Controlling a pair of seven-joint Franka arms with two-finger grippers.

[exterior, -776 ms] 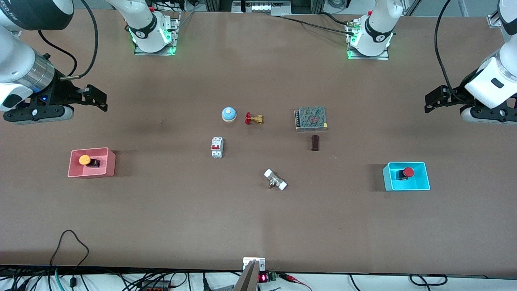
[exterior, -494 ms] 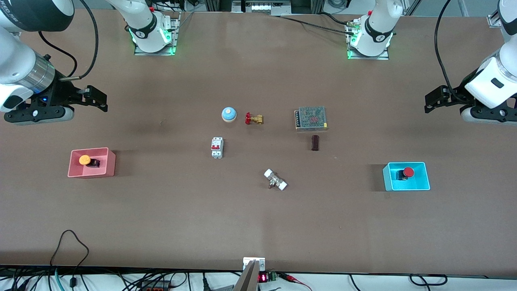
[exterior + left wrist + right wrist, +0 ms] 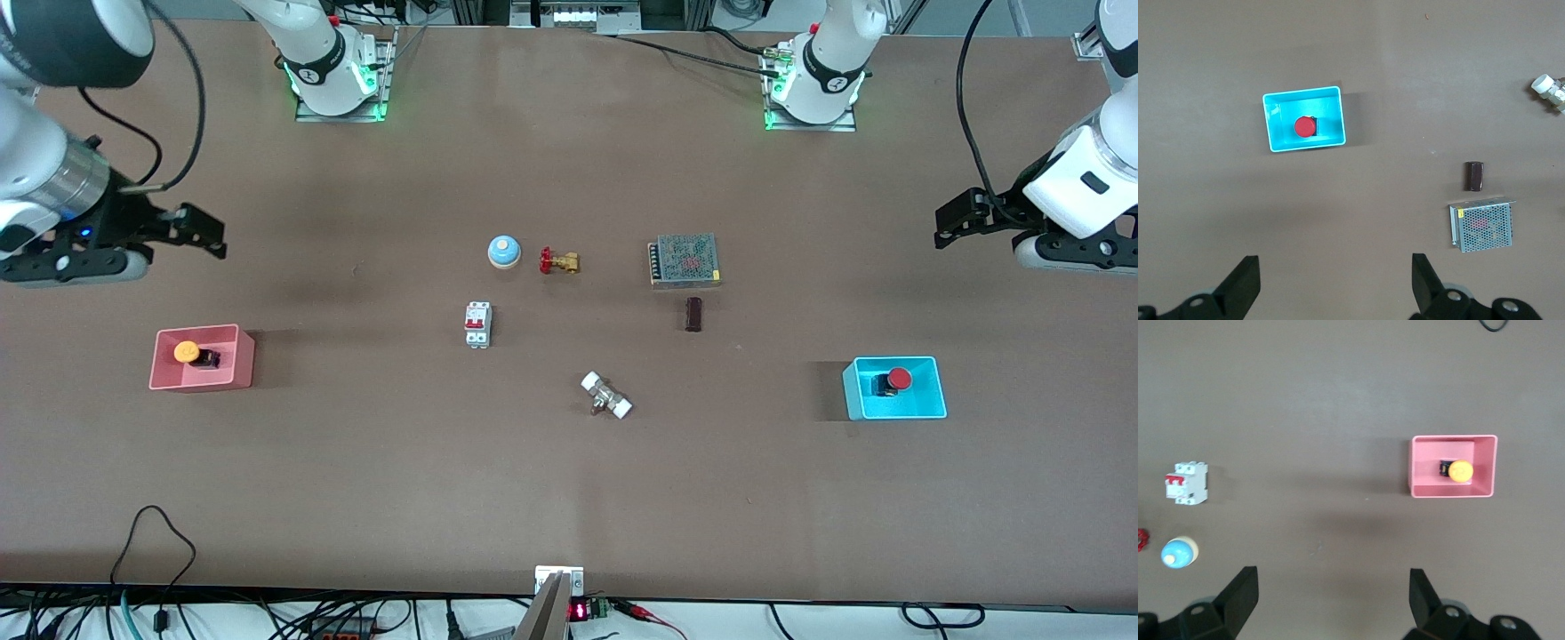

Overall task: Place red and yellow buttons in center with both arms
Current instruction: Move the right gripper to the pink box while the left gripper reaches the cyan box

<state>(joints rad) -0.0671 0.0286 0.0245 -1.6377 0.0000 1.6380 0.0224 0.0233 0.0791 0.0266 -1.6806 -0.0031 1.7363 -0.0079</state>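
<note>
The yellow button (image 3: 188, 352) lies in the pink tray (image 3: 240, 360) at the right arm's end; it also shows in the right wrist view (image 3: 1460, 471). The red button (image 3: 898, 380) lies in the cyan tray (image 3: 893, 408) at the left arm's end; it also shows in the left wrist view (image 3: 1305, 127). My right gripper (image 3: 206, 228) is open and empty, high over bare table beside the pink tray. My left gripper (image 3: 951, 219) is open and empty, high over bare table beside the cyan tray. The brown tabletop center (image 3: 551, 329) holds other parts.
Around the center lie a blue bell (image 3: 503, 252), a brass valve with red handwheel (image 3: 558, 261), a white breaker (image 3: 477, 324), a metal power supply (image 3: 685, 260), a small dark block (image 3: 693, 314) and a white-capped fitting (image 3: 606, 396).
My right gripper has shifted slightly toward the right arm's end of the table. The left arm, buttons and trays have not moved.
</note>
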